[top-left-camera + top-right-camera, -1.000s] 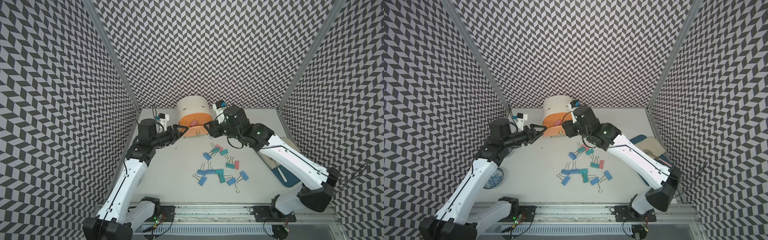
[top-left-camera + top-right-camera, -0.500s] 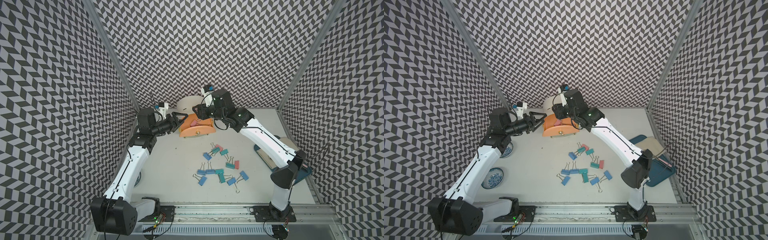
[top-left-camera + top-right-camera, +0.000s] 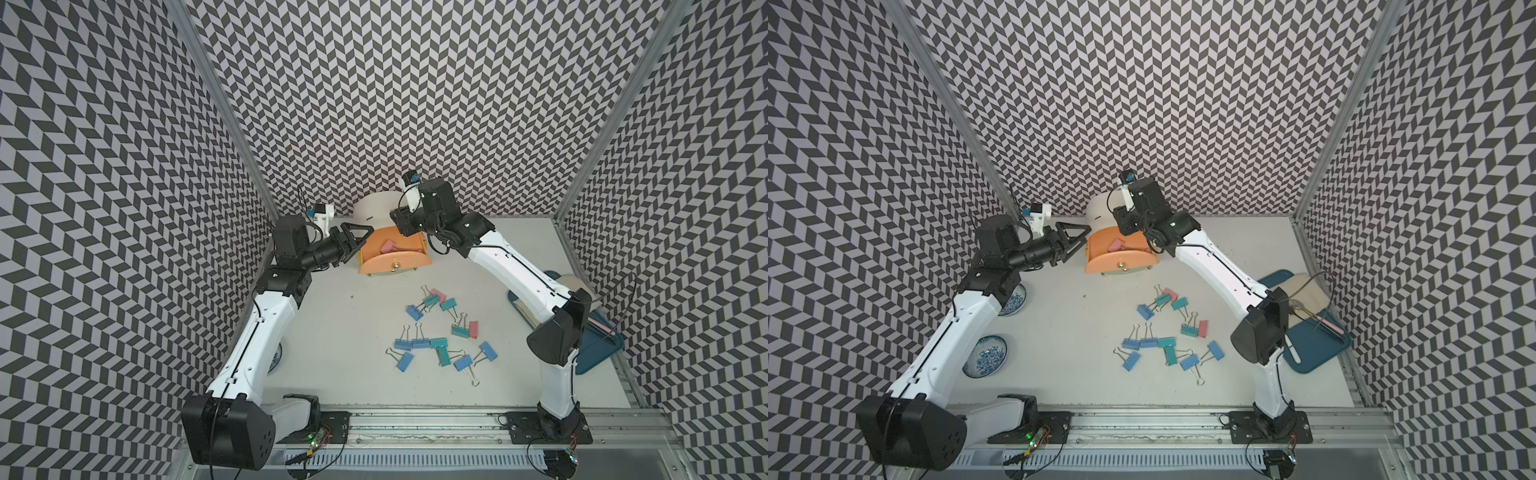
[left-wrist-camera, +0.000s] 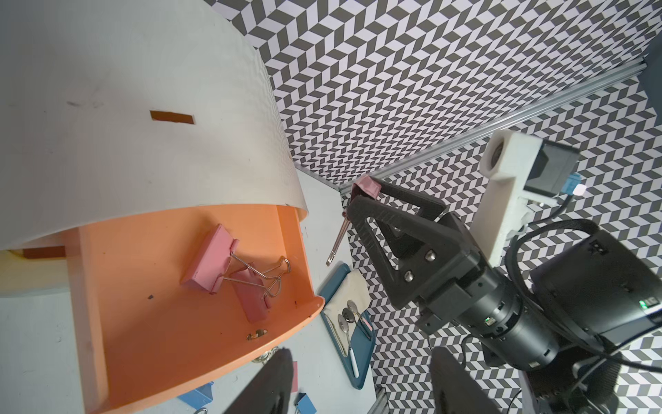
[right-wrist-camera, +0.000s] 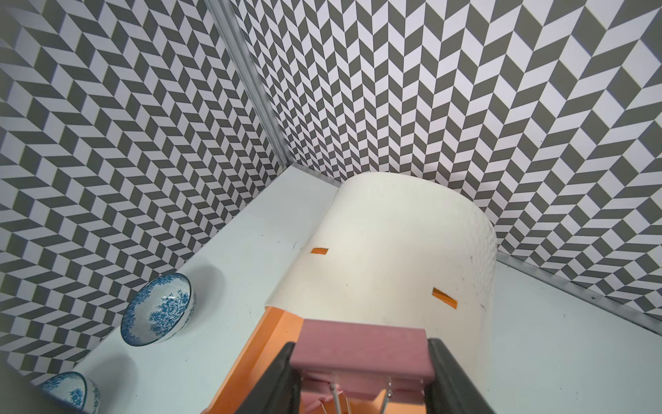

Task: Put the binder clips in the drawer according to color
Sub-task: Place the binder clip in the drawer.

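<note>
The drawer cabinet (image 3: 374, 207) is white and round-topped, and its peach drawer (image 3: 392, 261) is pulled out. Two pink binder clips (image 4: 209, 260) lie inside it. My right gripper (image 5: 361, 380) is shut on another pink binder clip (image 5: 361, 349), held above the rear of the open drawer; its wire handles hang down. My left gripper (image 3: 365, 237) hangs open and empty just off the drawer's left side. Several blue, teal and pink clips (image 3: 440, 328) lie scattered on the table in front.
A blue tray (image 3: 1312, 340) with spoons and a cloth sits at the right edge, beside the right arm's base. Two blue-and-white bowls (image 3: 986, 355) (image 3: 1013, 299) stand by the left wall, near the left arm.
My right gripper has moved with the pink clip back over the open drawer. My left gripper has drawn back a little to the drawer's left side.
</note>
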### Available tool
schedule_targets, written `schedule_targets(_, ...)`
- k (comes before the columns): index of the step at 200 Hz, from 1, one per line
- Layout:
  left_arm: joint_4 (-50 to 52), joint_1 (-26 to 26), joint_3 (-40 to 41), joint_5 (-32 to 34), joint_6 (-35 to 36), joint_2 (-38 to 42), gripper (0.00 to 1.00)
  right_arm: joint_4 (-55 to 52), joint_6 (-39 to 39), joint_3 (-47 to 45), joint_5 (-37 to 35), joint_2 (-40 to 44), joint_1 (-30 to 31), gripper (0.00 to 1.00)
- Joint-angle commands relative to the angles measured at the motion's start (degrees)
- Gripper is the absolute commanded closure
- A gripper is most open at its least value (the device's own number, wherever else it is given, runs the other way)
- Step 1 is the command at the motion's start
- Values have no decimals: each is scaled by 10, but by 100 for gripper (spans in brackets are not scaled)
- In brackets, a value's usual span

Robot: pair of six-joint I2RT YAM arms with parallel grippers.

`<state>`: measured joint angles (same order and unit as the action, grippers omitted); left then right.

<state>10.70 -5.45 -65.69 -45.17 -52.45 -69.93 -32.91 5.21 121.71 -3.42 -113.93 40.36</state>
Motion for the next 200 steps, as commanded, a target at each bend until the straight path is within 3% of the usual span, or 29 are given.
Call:
schedule_targets(1,-15,4,-1,-4,7,-8,35,36,-13,-11,10,-2,0,50)
schedule_targets(85,-12,5,8,1,9,-10,35,63,-16,-80,32,27,2,44)
schedule_targets(160,-9,6,8,2,12,-10,35,66,-13,-71,33,29,2,33)
schedule_targets(200,-4,6,7,5,13,-9,35,62,-13,-62,29,32,2,32)
